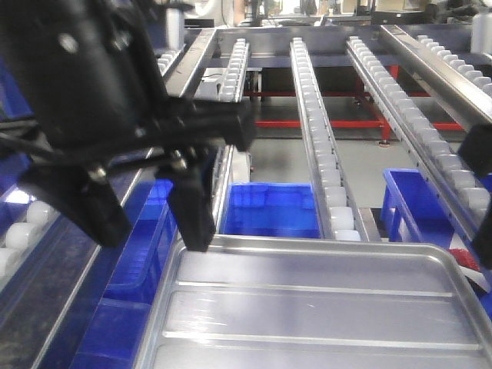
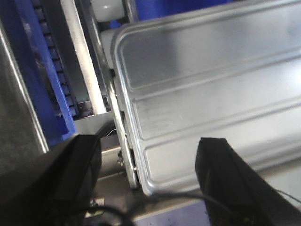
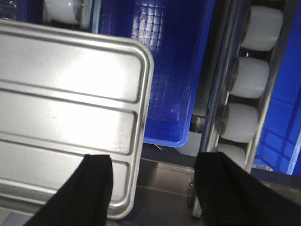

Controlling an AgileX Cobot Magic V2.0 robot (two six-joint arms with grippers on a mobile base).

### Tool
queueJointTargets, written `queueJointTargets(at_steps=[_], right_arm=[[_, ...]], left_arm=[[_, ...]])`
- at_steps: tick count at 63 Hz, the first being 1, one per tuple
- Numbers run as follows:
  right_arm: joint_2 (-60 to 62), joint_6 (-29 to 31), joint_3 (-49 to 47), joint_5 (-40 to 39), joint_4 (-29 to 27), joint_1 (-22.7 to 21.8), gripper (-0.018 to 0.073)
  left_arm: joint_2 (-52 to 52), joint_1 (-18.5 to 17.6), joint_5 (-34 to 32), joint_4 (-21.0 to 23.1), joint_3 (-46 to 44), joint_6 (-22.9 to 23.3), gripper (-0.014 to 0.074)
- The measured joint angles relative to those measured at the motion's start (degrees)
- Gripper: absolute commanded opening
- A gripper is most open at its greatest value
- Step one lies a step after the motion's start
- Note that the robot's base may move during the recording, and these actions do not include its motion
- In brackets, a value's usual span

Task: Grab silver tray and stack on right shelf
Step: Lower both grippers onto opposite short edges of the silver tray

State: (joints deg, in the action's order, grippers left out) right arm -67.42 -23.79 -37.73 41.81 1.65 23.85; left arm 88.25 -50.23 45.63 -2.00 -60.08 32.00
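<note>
Left gripper astride silver tray

Silver tray: shiny, ribbed floor, rounded corners, lying level at front end of middle roller rails.

No legible txt/labels/nos. anywhere (all 3 views)

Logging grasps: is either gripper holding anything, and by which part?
Nothing is held: the left gripper and right gripper both stand open, each straddling a side edge of the silver tray.
</note>
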Motion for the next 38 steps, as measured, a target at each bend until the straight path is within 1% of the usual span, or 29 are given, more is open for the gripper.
queueJointTargets(at_steps=[6, 12, 16, 22, 38], right_arm=[[-1.77, -0.74, 0.0, -1.07, 0.13, 0.0, 0.0488], [-3.52, -1.54, 0.0, -2.07, 0.13, 0.0, 0.0488], [-4.8, -1.91, 0.0, -2.85, 0.13, 0.0, 0.0488], [-6.57, -2.17, 0.0, -3.98, 0.13, 0.0, 0.0488], [-10.73, -2.31, 0.0, -5.87, 0.13, 0.0, 0.0488]], left_arm=[[1.78, 0.13, -0.51, -1.46, 0.0, 2.46, 0.0349], [3.0, 0.22, -0.91, -4.2, 0.0, 5.45, 0.0349], [3.72, 0.22, -1.18, -5.5, 0.0, 6.61, 0.0349], [4.91, 0.25, -1.48, -6.27, -0.04, 7.64, 0.0349], [7.94, 0.25, -2.23, -6.37, -0.13, 10.39, 0.0349]])
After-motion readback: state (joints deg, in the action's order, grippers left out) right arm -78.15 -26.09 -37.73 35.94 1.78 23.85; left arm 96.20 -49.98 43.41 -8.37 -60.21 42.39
